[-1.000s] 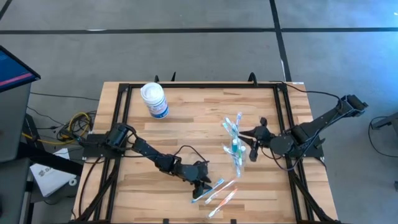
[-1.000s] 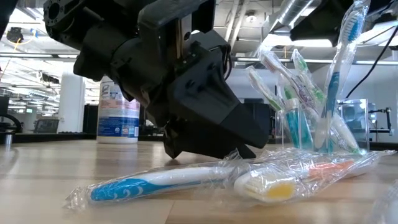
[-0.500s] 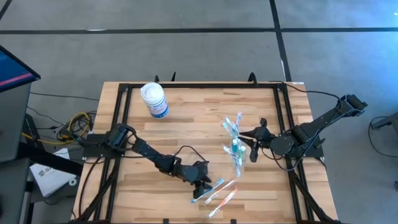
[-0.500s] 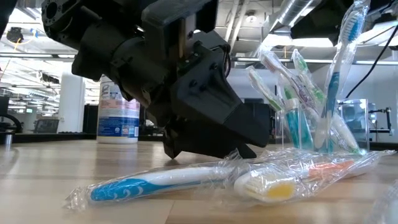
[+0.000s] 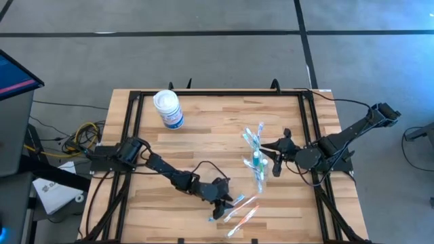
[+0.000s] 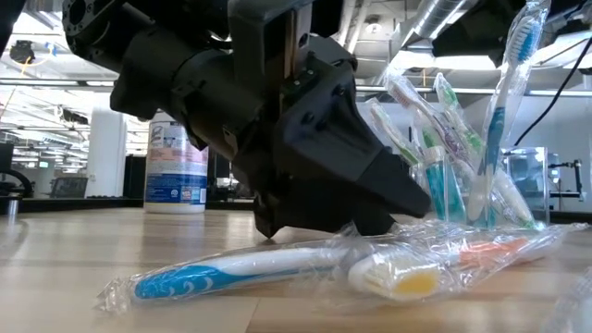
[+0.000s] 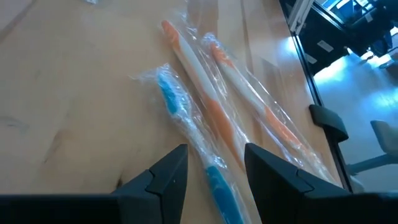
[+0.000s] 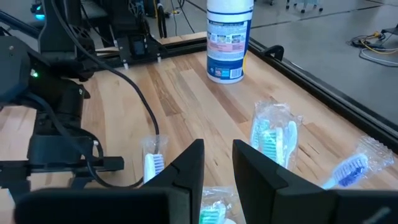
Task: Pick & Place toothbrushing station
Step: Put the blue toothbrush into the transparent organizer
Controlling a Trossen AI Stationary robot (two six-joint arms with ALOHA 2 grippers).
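Three wrapped toothbrushes lie flat on the table near its front edge: a blue one [image 7: 186, 130] [image 6: 222, 273] and two orange ones [image 7: 208, 99] [image 5: 245, 210]. My left gripper [image 7: 214, 152] [image 5: 222, 198] is low over them, open, with one finger on each side of the blue toothbrush's handle. A small clear cup [image 5: 256, 161] [image 6: 444, 190] holds several wrapped toothbrushes standing tilted. My right gripper [image 8: 217, 146] [image 5: 274, 163] is just to the right of the cup, its fingers a narrow gap apart. My left gripper comes down slanting from the table's left, its open fingers [image 7: 168, 177] lying along the blue toothbrush's handle [image 7: 214, 180]. Whether the fingertips touch the wrapper I cannot tell. My right gripper touches nothing that I can see.
A white canister with a blue label [image 5: 168, 108] [image 8: 229, 40] stands at the far left of the table. A black frame rail [image 5: 312, 135] runs along the table's edges. Bare wood lies between the canister and the toothbrushes.
My left gripper has moved a little toward the table's near right, closer over the lying toothbrushes. The toothbrushes and the cup have stayed where they were.
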